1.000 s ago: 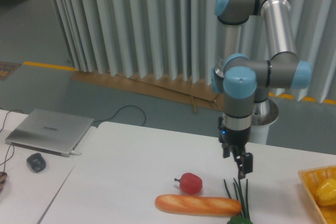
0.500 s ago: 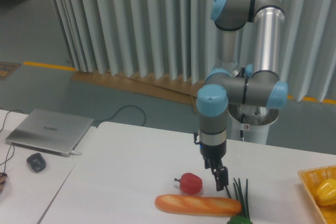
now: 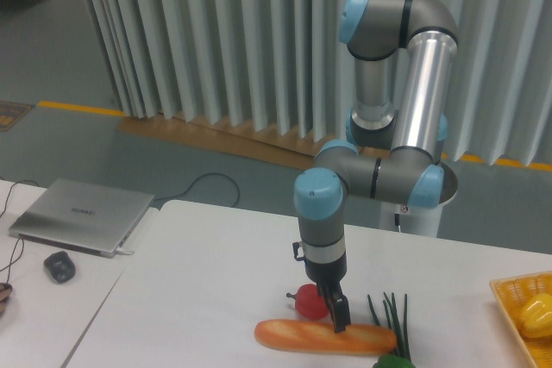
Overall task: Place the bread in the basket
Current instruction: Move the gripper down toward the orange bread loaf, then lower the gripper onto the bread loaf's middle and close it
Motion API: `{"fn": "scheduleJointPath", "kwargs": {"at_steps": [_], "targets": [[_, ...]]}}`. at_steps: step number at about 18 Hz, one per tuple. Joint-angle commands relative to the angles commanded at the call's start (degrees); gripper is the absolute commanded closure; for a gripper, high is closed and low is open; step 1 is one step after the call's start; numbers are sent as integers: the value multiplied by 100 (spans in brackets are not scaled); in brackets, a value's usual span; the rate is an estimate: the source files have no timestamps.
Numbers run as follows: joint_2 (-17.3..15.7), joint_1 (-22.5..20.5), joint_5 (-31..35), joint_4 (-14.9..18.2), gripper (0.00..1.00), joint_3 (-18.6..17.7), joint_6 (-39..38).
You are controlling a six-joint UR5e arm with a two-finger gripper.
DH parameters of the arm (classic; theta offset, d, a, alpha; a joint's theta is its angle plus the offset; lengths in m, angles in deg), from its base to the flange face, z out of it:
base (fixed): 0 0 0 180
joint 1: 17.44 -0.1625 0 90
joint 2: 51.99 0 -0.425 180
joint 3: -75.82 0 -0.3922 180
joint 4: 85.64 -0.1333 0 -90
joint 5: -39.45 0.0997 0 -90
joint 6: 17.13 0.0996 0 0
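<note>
Black two-finger gripper (image 3: 338,316) still well above the level of the long golden-orange baguette-like loaf (image 3: 324,337), shifted left from above the green chives (image 3: 392,314) a second ago. Fingertips overlapping the loaf's upper edge only in the camera's view; jaws open. Loaf unmoved, flat on the white table (image 3: 198,299), just in front of the small red pepper (image 3: 309,301). Yellow-orange woven basket (image 3: 517,308) far right, well apart, holding a yellow pepper (image 3: 536,314). Silver laptop (image 3: 79,215) and dark mouse (image 3: 59,265) at left

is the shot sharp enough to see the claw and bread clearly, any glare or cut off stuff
Fixed camera: soft and low-detail, even lighting, no strong glare; the claw is a dark blur in front of the bread; the basket is cropped by the right edge.
</note>
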Motion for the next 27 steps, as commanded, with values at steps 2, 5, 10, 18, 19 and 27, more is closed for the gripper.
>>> {"fn": "scheduleJointPath", "kwargs": {"at_steps": [2, 5, 10, 18, 19, 27], "targets": [[79, -26, 0, -140, 0, 0, 9], [150, -44, 9, -167, 0, -9, 18], [124, -44, 70, -176, 0, -79, -9], [-70, 18, 281, -176, 0, -536, -220], [-18, 44, 325, -185, 0, -536, -220], [246, 70, 439, -413, 0, -457, -220]]}}
